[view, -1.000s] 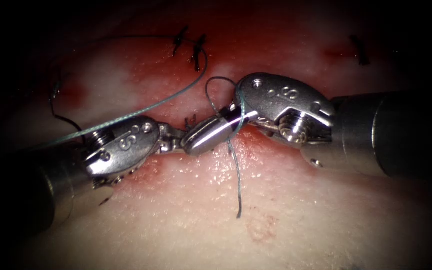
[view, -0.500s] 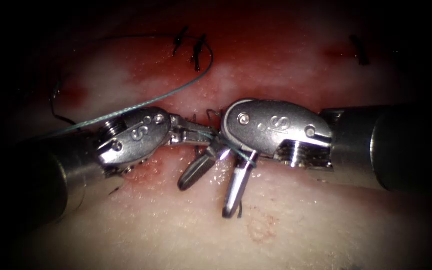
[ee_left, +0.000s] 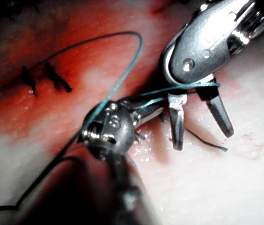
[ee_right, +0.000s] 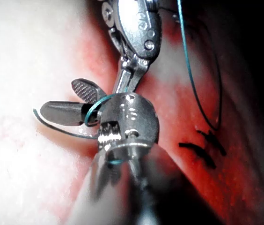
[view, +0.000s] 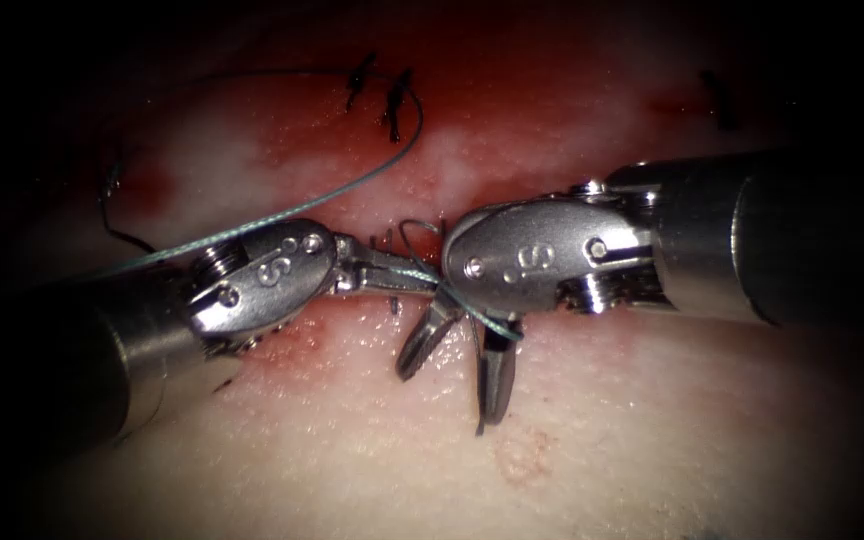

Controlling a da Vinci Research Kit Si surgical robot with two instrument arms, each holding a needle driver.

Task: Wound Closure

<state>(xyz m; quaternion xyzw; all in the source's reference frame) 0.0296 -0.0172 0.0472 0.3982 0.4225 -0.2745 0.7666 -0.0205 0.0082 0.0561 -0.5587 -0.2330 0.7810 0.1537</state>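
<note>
- Endoscope view: left tool (view: pixel 414 279), jaws closed on the thread (view: pixel 282 213). They lie level over the cut (view: pixel 392 215), pointing at the right tool.
- Endoscope view: right tool (view: pixel 457 365), jaws spread wide, pointing down over the pale tissue (view: pixel 602 440), holding nothing. Thread is wrapped around the base of its jaws.
- Endoscope view: thread arcs from the left tool up past two dark stitches (view: pixel 377 90). A short free end (view: pixel 479 415) lies by the right tool's jaws. Red fluid (view: pixel 512 110) along the cut.
- Left wrist view: left tool (ee_left: pixel 151 107) clamped on the thread (ee_left: pixel 122 79). The strand crosses the right tool (ee_left: pixel 200 126), whose jaws stand apart.
- Right wrist view: right tool (ee_right: pixel 71 101) jaws splayed, thread (ee_right: pixel 94 105) looped over them. Left tool (ee_right: pixel 122 84) closed just beside.
- Needle: cannot tell where it is.
</note>
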